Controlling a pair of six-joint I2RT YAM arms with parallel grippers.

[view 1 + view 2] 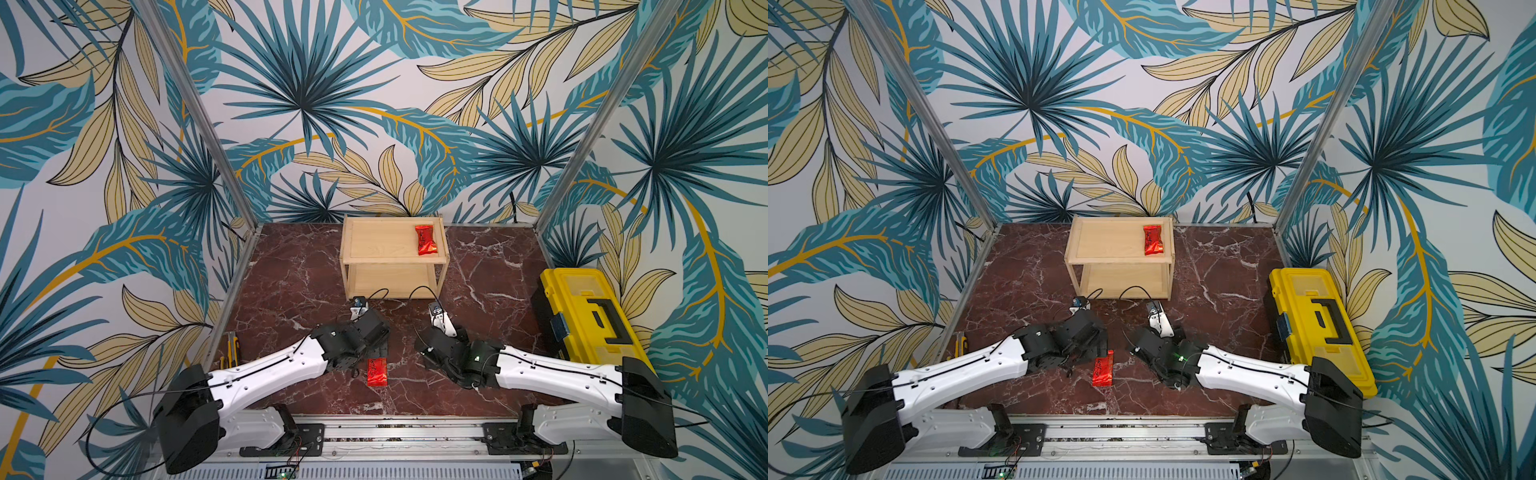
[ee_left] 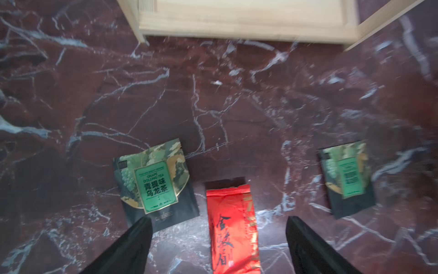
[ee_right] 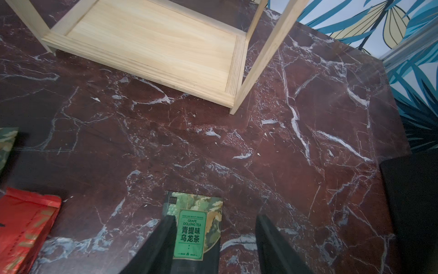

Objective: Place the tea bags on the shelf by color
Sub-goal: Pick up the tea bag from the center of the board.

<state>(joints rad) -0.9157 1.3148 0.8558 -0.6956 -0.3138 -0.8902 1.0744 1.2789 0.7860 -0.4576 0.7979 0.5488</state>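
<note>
Four tea bags are in view: two red, two green. The first red bag (image 1: 427,240) (image 1: 1153,240) lies flat on the top board of the shelf (image 1: 382,245) (image 1: 1113,245), near that board's right end. The second red bag (image 1: 377,372) (image 1: 1103,369) lies on the counter (image 1: 490,266) toward its front edge, between the two arms.

Both green bags are hidden under the arms in both top views. The left wrist view shows them flat on the counter, one on each side of the second red bag (image 2: 232,227). The near green bag (image 2: 155,185) is just beside it, and the far green bag (image 2: 347,178) (image 3: 196,227) lies well apart.

The left claw (image 2: 219,220) stands wide open over the second red bag, one finger on each side, gripping nothing. One fingertip overlaps a corner of the near green bag, though it is above the bag and does not touch it. The right claw (image 3: 214,217) is open less wide over the far green bag and holds nothing. One of its fingers crosses the bag's edge; the other is over bare counter.

The one shelf has two boards and stands at the middle of the counter's back edge. One yellow toolbox (image 1: 582,320) (image 1: 1316,324), lid shut, sits along the right edge. One small yellow-and-black hand tool (image 1: 232,349) lies at the left edge.
</note>
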